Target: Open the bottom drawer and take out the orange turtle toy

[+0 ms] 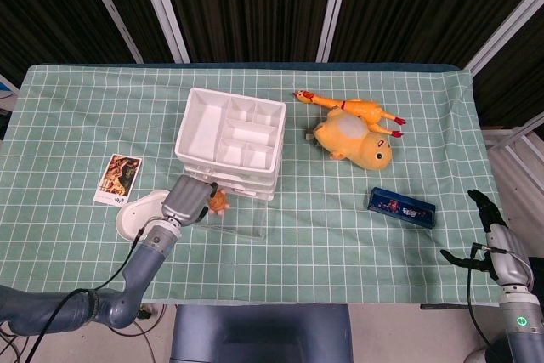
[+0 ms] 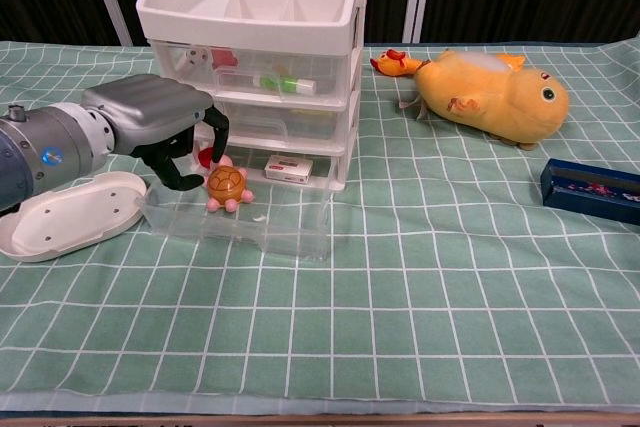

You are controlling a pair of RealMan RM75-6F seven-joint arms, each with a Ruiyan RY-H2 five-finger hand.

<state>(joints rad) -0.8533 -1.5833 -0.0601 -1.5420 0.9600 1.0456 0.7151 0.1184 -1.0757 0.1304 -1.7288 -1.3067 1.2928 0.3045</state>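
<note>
Turtle toy (image 2: 226,186): orange shell, pink feet, in open bottom drawer (image 2: 262,228) | left hand (image 2: 160,127) empty, fingers partly open close beside it

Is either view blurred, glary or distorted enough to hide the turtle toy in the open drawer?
Chest view: sharp, evenly lit; the orange turtle toy reads clearly through the clear bottom drawer, with the left hand close beside it. Head view: sharp too, but the turtle is small and partly hidden by the hand; soft shadows only, no strong glare.

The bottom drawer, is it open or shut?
Open: the bottom drawer is pulled out in front of the organizer, with the orange turtle toy lying inside.
</note>
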